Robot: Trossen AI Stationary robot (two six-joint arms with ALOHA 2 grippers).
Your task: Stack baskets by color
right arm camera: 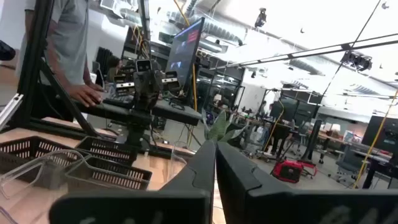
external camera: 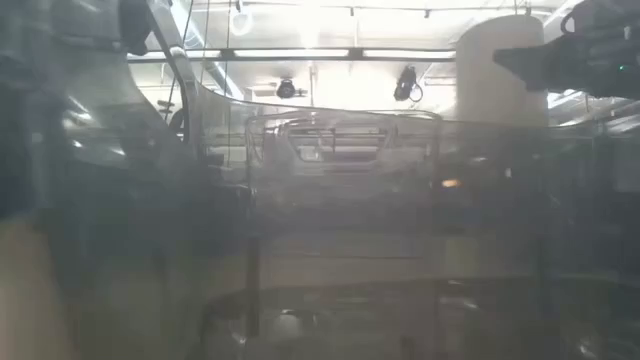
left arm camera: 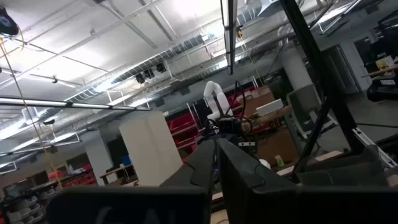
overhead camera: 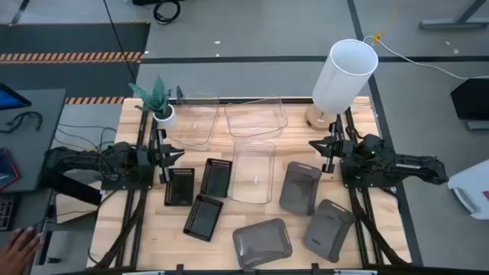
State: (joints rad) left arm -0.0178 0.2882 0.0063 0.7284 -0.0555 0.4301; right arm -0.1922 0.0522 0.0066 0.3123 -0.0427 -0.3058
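Observation:
Nine baskets lie flat on the wooden table. Three are clear (overhead camera: 195, 122) (overhead camera: 256, 118) (overhead camera: 254, 172), at the far middle. Three black perforated ones (overhead camera: 179, 186) (overhead camera: 216, 177) (overhead camera: 203, 217) lie left of centre, and three smoky grey ones (overhead camera: 300, 187) (overhead camera: 262, 243) (overhead camera: 330, 229) at the near right. My left gripper (overhead camera: 179, 156) hovers shut at the left, above the table beside the black baskets. My right gripper (overhead camera: 312, 145) hovers shut at the right, beyond the grey baskets. Both wrist views show shut fingers (left arm camera: 217, 155) (right arm camera: 215, 155) with nothing between them.
A tall white cylinder (overhead camera: 344, 76) stands at the far right corner and a small potted plant (overhead camera: 157, 99) at the far left. A translucent basket wall (external camera: 320, 230) fills the low view. A person's hand (overhead camera: 19, 244) shows left of the table.

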